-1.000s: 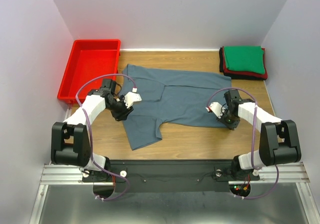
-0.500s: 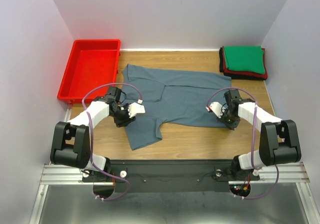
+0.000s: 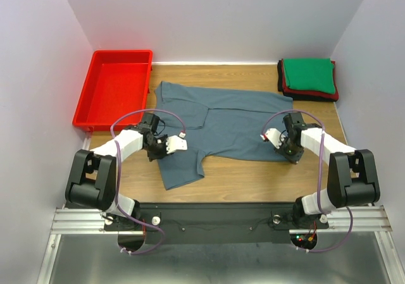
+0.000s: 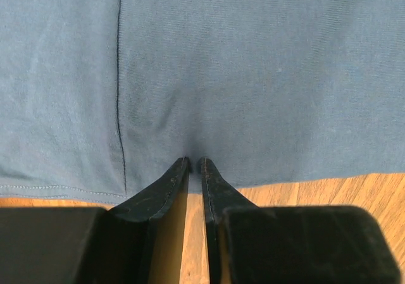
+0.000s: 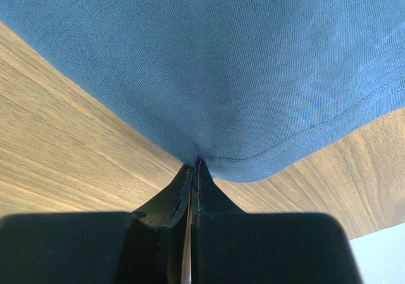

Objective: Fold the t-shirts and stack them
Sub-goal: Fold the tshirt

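Blue-grey t-shirt (image 3: 234,119) edge now pinched by left pincer (image 4: 194,162); right pincer (image 5: 193,165) stays clamped.

Centre: slate blue-grey t-shirt (image 3: 221,123), plain, no print; darker seam line, hem stitching same tone. Stack far right, all plain: green t-shirt (image 3: 308,74) on top, red t-shirt (image 3: 313,94) edge under it, black t-shirt (image 3: 310,98) edge lowest. Tray (image 3: 114,88): bright red. Table (image 3: 253,170): mid-brown wood w/ grain streaks. Walls (image 3: 209,18): pale lilac-white. Left arm (image 3: 123,143) & right arm (image 3: 323,143): white + black; cables (image 3: 136,114) purple. Left gripper (image 4: 193,162) & right gripper (image 5: 193,165): black fingers.
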Controlling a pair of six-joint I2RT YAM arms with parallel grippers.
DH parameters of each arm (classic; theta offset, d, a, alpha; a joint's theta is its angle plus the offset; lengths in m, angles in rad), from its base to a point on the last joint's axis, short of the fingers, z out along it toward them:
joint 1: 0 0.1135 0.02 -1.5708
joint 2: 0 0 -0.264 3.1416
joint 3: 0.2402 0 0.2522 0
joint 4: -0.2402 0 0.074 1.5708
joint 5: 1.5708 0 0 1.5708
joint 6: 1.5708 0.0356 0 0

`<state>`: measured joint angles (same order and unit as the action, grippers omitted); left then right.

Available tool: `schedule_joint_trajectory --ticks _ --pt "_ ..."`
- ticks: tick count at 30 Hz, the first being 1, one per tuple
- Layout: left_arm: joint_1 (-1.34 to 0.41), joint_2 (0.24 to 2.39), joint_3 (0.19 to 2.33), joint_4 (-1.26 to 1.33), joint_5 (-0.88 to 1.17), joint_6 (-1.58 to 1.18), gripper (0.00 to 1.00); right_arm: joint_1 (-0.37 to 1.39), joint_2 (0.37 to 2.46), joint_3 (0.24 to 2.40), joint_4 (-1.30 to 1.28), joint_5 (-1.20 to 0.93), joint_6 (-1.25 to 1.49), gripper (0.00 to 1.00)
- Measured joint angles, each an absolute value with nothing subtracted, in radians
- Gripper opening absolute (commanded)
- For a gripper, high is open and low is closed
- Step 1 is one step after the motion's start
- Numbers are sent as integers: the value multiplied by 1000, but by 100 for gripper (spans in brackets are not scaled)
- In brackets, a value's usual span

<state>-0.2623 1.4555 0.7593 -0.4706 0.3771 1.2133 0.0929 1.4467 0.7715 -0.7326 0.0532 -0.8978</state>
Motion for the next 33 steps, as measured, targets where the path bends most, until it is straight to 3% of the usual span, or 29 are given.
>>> schedule_joint_trajectory --ticks 5,25,33 --pt "-262 1446 750 -472 377 1226 0 93 1446 772 -734 54 -898 1" --pt "-262 1266 795 -822 420 1247 0 93 1270 813 -949 28 -925 1" --pt "-208 1372 1044 -925 462 1240 0 62 1337 966 -1010 10 -952 1"
